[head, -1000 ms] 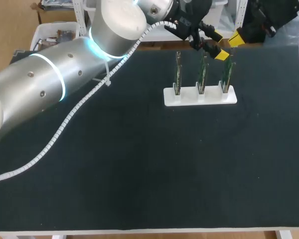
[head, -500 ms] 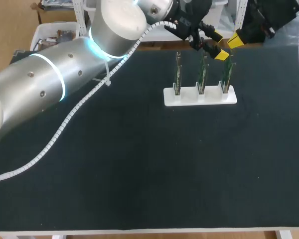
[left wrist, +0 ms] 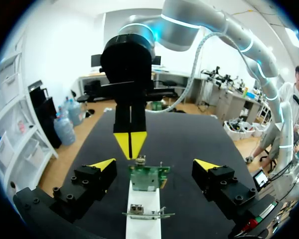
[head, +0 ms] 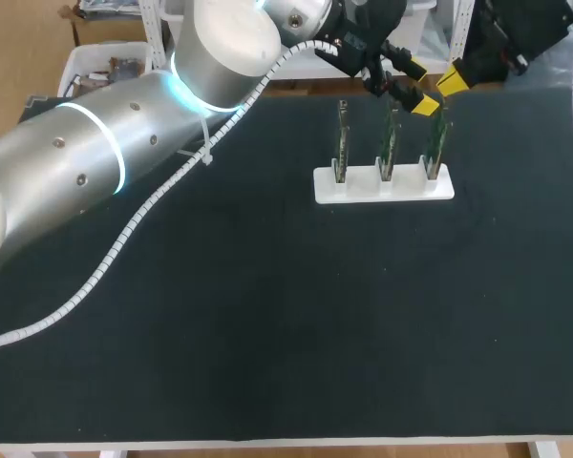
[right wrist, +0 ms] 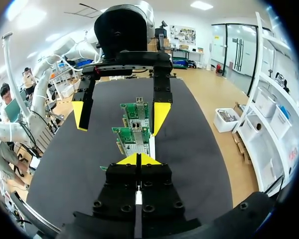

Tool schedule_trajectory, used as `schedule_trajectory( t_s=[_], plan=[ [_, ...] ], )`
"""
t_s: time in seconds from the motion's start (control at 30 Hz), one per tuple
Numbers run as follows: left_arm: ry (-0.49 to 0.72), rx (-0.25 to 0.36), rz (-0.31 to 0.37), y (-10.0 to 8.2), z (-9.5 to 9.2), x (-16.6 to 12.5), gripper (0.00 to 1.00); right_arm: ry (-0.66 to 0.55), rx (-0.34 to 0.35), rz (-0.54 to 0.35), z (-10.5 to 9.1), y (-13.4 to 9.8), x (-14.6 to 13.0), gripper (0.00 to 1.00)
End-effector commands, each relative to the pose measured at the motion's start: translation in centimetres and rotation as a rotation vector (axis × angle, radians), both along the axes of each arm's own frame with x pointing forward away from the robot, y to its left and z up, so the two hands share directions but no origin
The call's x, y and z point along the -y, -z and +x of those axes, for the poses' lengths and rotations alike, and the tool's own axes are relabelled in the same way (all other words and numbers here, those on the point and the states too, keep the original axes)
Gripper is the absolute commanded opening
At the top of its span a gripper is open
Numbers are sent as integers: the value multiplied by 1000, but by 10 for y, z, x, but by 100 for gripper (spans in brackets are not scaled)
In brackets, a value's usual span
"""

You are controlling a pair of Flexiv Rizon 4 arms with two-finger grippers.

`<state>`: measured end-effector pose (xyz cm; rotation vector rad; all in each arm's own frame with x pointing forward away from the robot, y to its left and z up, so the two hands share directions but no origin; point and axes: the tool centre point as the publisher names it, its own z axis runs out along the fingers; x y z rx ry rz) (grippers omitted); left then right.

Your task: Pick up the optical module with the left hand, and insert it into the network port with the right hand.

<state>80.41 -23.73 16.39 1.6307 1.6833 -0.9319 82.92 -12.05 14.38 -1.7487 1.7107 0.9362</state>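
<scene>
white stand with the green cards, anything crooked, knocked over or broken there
Nothing stands out. All three green cards stand upright in a row in the white stand, which sits flat on the table. No spill or damage shows.

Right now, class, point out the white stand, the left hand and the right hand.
white stand [head: 406, 187]: head view, on its bare base between two posts.
left hand [left wrist: 154, 164]: left wrist view, midway between its open yellow tips.
right hand [right wrist: 138, 159]: right wrist view, where its closed yellow tips meet.
</scene>
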Motion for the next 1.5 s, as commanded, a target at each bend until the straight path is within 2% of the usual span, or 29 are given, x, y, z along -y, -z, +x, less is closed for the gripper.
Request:
schedule_trajectory(
  t_s=[0.03, 0.37, 0.83, 1.17, 1.5],
  plan=[
    [0, 0, 2, 0, 0, 0, 100, -142, -119, 8, 6, 7, 1, 0],
    [0, 0, 2, 0, 0, 0, 100, -133, -115, 14, 7, 5, 3, 0],
    [0, 0, 2, 0, 0, 0, 100, -117, -61, 63, 14, -27, 8, 0],
    [0, 0, 2, 0, 0, 0, 100, -110, -54, 93, 9, -45, 32, 0],
    [0, 0, 2, 0, 0, 0, 100, -67, -34, 94, -2, -51, 55, 0]
  ],
)
